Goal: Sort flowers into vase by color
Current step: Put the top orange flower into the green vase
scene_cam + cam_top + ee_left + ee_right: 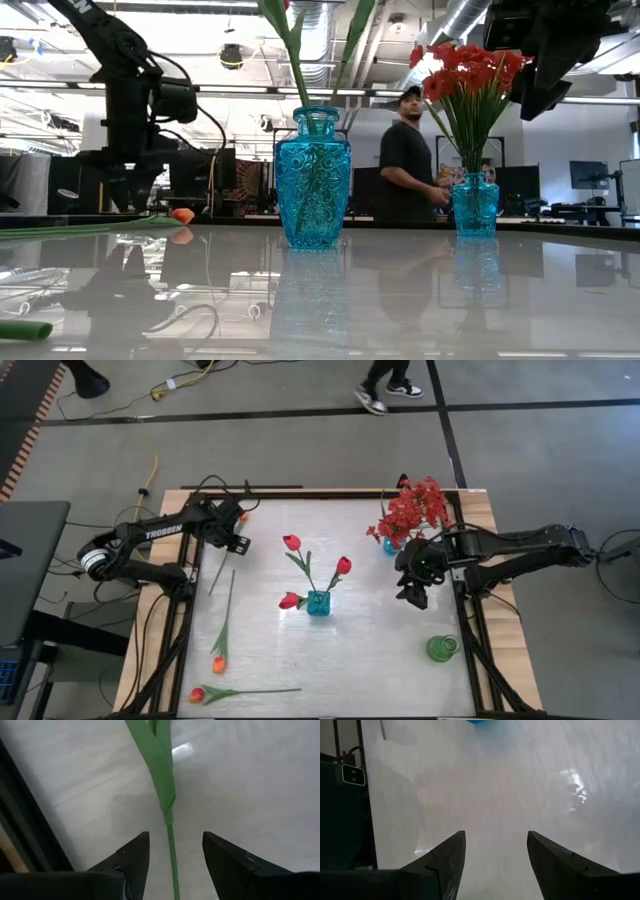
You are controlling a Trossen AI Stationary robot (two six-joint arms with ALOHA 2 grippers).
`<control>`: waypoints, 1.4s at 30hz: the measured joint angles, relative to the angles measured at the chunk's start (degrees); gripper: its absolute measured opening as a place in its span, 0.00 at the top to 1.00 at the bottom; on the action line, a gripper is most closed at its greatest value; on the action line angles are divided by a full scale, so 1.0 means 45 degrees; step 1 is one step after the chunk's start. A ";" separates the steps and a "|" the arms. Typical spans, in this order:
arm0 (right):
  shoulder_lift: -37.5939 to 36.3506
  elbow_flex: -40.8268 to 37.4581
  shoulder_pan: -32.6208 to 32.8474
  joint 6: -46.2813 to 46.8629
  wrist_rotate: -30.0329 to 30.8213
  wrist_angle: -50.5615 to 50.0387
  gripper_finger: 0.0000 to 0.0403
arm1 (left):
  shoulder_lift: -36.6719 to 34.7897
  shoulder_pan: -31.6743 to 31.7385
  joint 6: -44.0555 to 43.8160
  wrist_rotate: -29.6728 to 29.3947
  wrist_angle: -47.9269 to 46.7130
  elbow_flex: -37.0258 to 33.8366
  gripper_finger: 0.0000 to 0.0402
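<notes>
An orange tulip lies flat on the table at the far left, its bud toward the far edge and its stem running toward the near edge. My left gripper is open above it; in the left wrist view one finger stands on each side of the stem, and the gripper touches nothing. Two more orange tulips lie near the front left corner. Three red tulips stand in the middle blue vase. Red sprays stand in the far blue vase. My right gripper is open and empty, right of the middle vase.
A green vase stands near the table's right edge, nearer than my right gripper. Dark frame rails run along the left and right sides. A person stands in the room beyond the far edge. Bare tabletop lies at front centre.
</notes>
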 joint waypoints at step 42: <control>-0.0005 0.0000 0.1388 0.8511 -0.6369 -0.1330 0.56 | -0.0078 -0.0075 0.0871 0.1859 0.2176 -0.0147 1.00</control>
